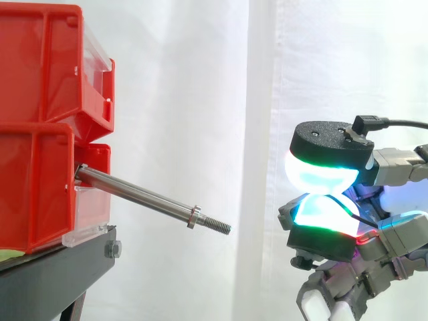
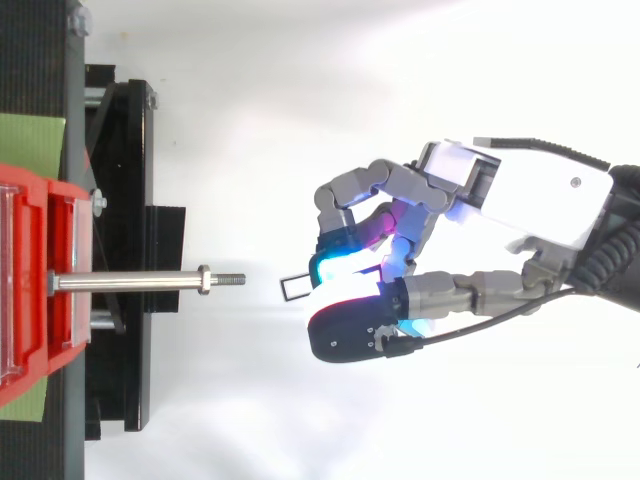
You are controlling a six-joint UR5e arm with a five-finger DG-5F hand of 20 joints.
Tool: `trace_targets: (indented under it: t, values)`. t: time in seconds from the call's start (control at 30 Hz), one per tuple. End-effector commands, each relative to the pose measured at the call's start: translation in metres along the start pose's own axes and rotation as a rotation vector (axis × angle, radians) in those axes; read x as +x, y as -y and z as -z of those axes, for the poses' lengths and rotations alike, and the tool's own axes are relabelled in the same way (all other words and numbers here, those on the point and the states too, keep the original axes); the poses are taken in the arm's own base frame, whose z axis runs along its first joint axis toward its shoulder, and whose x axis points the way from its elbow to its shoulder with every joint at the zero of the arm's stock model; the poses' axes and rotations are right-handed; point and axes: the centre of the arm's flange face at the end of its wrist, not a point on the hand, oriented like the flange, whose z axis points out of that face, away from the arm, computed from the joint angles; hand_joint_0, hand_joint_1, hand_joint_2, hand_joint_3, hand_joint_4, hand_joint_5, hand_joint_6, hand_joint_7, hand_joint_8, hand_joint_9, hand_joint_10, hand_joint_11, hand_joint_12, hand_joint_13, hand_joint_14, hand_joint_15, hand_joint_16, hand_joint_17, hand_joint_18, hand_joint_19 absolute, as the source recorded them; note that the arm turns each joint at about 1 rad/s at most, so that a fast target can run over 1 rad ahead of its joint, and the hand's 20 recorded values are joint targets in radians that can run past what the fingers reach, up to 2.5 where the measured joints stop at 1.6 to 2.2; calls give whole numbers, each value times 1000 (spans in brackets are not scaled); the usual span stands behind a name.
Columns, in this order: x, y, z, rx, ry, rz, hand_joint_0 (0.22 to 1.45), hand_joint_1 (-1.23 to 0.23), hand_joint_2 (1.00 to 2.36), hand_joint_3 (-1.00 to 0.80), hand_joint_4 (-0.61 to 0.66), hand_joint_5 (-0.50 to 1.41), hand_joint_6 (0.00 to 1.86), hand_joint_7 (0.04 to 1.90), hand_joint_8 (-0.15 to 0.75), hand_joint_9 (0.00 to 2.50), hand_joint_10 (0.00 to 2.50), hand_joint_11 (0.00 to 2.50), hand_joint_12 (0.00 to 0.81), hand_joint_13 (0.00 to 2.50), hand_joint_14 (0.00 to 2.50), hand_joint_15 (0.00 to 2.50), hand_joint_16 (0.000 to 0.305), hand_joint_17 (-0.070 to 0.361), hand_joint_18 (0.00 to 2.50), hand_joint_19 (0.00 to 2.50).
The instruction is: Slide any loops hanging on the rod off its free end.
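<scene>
Loop, small, thin, rectangular, dark-edged frame (image 2: 296,298): seen from above it sits clear of the rod, out past the free end and roughly on the rod's line, with open air between the two. It pokes out from between the glowing fingertip pads (image 2: 345,268) of the robot's grey-and-white hand (image 2: 520,195), which pinch one end of it; the other fingers are curled in behind. In the side view two thick pads (image 1: 319,175) press together, cyan-white with a green rim, black caps behind them, level with the rod tip and well apart from it. Long, polished steel rod (image 1: 144,194): round, smooth and bright, sloping slightly down from its root in the glossy red plastic bins (image 1: 40,134) to the free end. A small metal collar nut (image 1: 194,217) sits close to that end, and past it a short threaded tip (image 1: 217,225). Nothing hangs on the shaft in either view. Judgement: task looks done or nearly so; the rod is bare and the one loop visible is off it and in the hand. What remains, if anything, is setting that loop down. Bins are stacked on a matt black metal stand (image 1: 53,274) with a bolt head at its edge; soft white curtain (image 1: 267,80) behind, hanging in folds. Loop looks rigid and light, though too small to judge the material.
</scene>
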Motion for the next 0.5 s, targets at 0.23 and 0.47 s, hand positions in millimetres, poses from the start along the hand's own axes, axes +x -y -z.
trace_targets:
  t: [0.23,0.47]
  values:
    - [0,0,0,0,0,0,619,-742,1021,-175,146,-169,900,1438,353,1378,21,1377,358,864,17,445,48,108,801,452]
    - [0,0,0,0,0,0,621,-742,1020,-176,139,-166,901,1421,352,1402,19,1408,353,892,16,465,47,106,806,454]
